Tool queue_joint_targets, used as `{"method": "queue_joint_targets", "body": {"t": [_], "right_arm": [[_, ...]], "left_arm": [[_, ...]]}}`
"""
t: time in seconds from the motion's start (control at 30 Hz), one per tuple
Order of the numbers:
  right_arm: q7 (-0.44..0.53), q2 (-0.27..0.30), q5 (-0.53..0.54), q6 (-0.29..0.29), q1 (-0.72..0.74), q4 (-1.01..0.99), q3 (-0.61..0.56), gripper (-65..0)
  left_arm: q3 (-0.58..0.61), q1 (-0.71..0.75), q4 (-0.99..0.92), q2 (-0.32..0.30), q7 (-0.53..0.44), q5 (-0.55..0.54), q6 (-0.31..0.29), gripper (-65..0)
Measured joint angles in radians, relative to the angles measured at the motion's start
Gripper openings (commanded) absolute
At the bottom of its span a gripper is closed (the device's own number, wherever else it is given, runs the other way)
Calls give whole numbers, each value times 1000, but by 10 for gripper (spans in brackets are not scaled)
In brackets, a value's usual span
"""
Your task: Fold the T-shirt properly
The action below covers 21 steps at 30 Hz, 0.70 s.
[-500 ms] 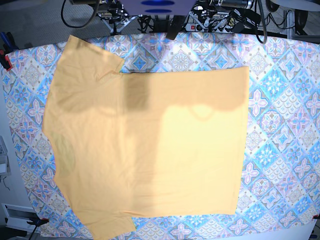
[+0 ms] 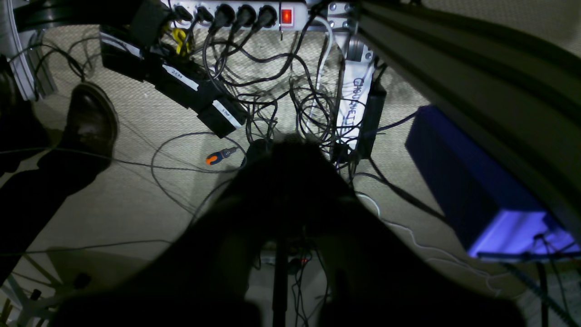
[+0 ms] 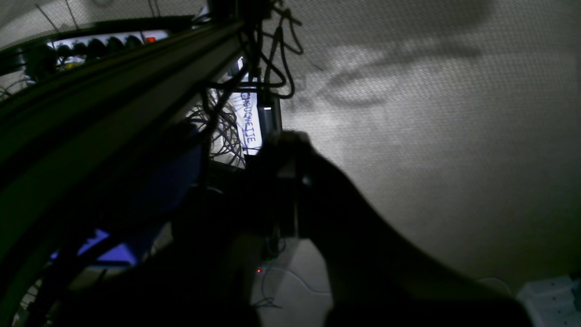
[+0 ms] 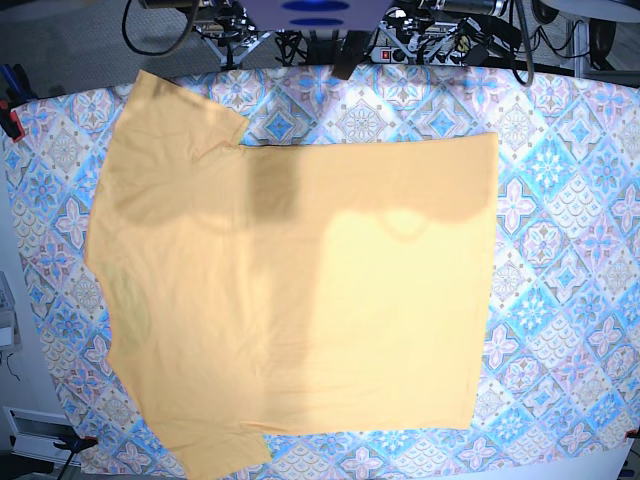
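Observation:
The pale orange-yellow T-shirt (image 4: 300, 290) lies spread flat on the blue-and-pink tile-patterned tablecloth (image 4: 560, 250). It lies sideways, with the collar at the left, the hem at the right, one sleeve (image 4: 170, 110) at the far left and the other sleeve (image 4: 215, 450) at the near left. A shadow crosses its far part. Both grippers show at the far edge of the base view. My left gripper (image 2: 290, 154) and my right gripper (image 3: 286, 145) are dark silhouettes hanging over the floor behind the table. Their fingers meet at the tips and hold nothing.
Below the left gripper are a power strip (image 2: 236, 11), tangled cables (image 2: 272, 91), an orange-handled screwdriver (image 2: 218, 156), a brown shoe (image 2: 91, 118) and a blue box (image 2: 476, 181). A dark frame rail (image 3: 113, 91) runs beside the right gripper. A red clamp (image 4: 12, 122) holds the tablecloth's left edge.

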Motion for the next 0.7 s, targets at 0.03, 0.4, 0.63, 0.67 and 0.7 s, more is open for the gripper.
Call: {"method": "queue_joint_targets", "body": {"t": [0.03,0.4,0.63,0.67,0.7], "right_arm": [[0,0,0,0,0,0,0,-650],[0,0,0,0,0,0,0,-650],[2,0,0,0,-7,3,0,-650],[2,0,0,0,-13,5,0,-650],[1,0,0,0,-19,13,0,-650]], "left_arm": [[0,0,0,0,0,0,0,-650],[0,0,0,0,0,0,0,-650],[0,2,0,0,-1,0,0,-650],[0,6,1,0,-1,0,0,-650],[0,11,2,0,-6,0,0,-650]]}}
